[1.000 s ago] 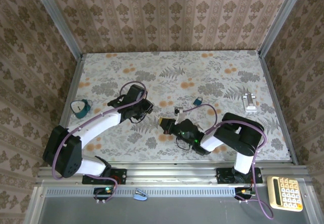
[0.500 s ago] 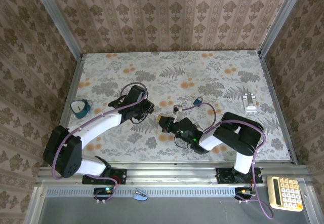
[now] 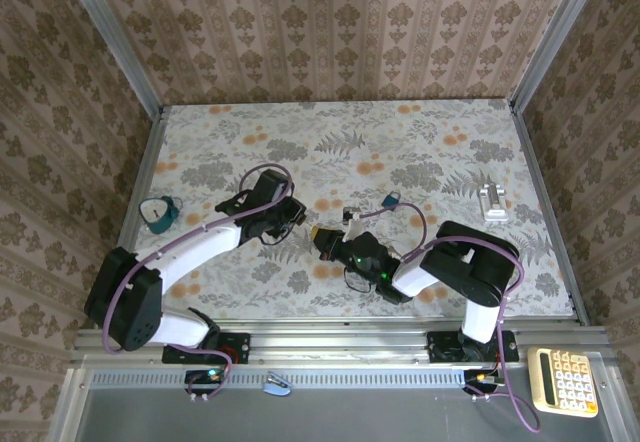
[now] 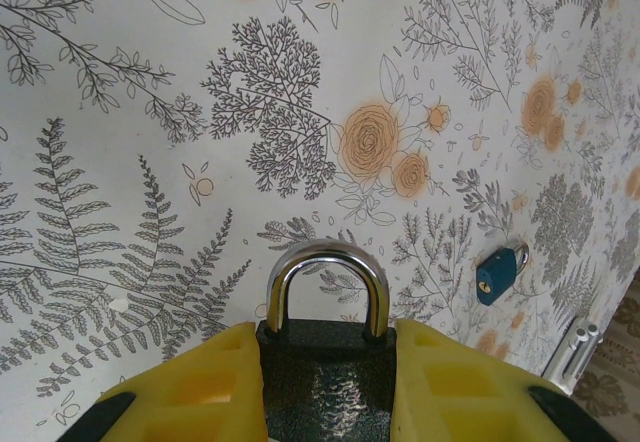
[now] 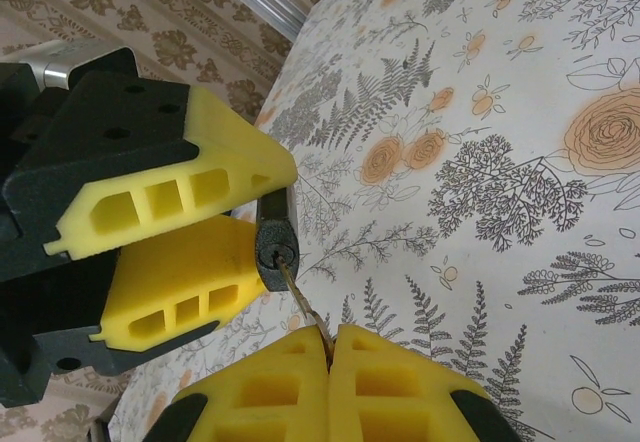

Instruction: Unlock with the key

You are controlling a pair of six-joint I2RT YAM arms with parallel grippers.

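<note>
Key (image 5: 303, 302) tip at padlock (image 5: 276, 245) keyhole | left hand (image 4: 325, 352) clamped on padlock | right hand (image 5: 328, 340) pinching key

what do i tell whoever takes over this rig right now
Left end effector: closed on the black padlock, keyhole facing the key.
Right end effector: shut on the key, blade tip at the keyhole; depth unclear.
Done: lock and key grasped and lined up.
Left: push the key home, turn it, free the shackle, now seated in the body.
A small blue padlock lies on the table.
</note>
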